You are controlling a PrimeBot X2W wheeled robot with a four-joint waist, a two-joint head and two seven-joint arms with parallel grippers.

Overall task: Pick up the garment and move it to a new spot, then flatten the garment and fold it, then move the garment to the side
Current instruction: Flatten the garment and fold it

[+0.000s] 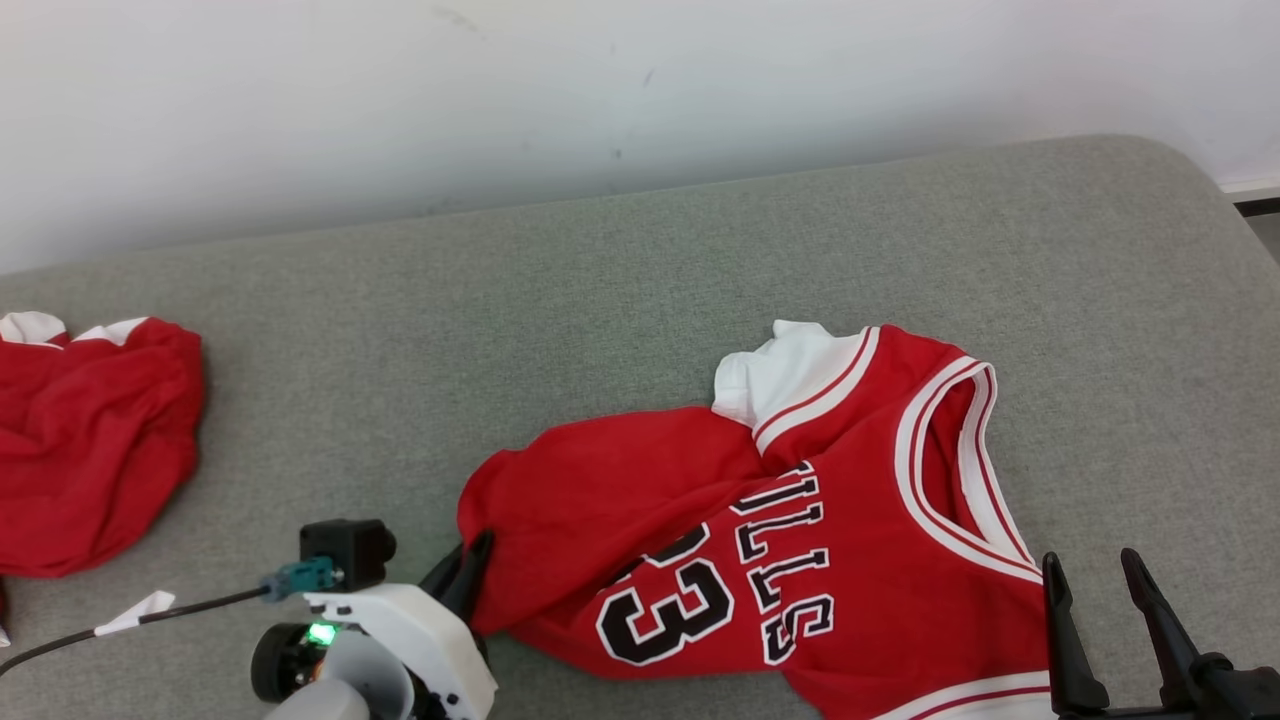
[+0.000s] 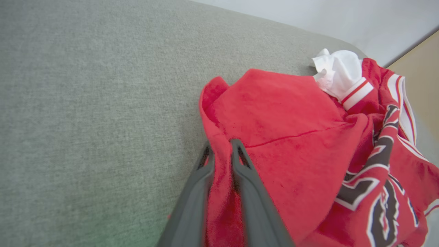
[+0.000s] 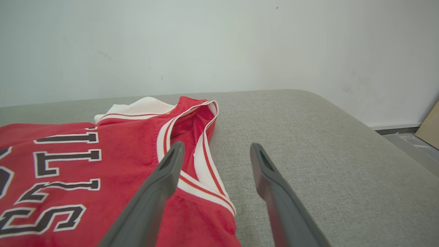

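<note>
**Head view.** Red jersey (image 1: 780, 520) lies crumpled on the grey cushion (image 1: 600, 260), right of centre, with the lettering and number face up. One red part is folded across toward the left. A white sleeve (image 1: 780, 375) pokes out at the far edge. The left gripper (image 1: 475, 562) is at the jersey's leftmost edge, tips against the cloth. The wrist housing hides most of the fingers, so the grip can't be read from here. The right gripper (image 1: 1095, 565) is at lower right, just beside the jersey's white-trimmed opening (image 1: 975, 470), fingers apart and holding nothing. A second red garment (image 1: 90, 440) lies well apart at the far left, probably not part of this pick.

**Left wrist view.** The left gripper (image 2: 222, 147) has its fingers nearly together, with a ridge of red cloth pinched between them. The hold is on the outer fold edge, probably because an edge lets both fingers get round cloth lying on a soft cushion. I can't tell whether the cloth is off the cushion yet.

**Right wrist view.** The right gripper (image 3: 216, 151) is spread wide. One finger is over the white trim and the other over bare cushion, so the fingers straddle the jersey's edge. That looks like a set-up for a hold on the opposite side, so both ends can come up together.

**Stage, as I judge it.** This is the pick-up. One side is gripped, the other is not yet taken, and no flattening has begun.
</note>
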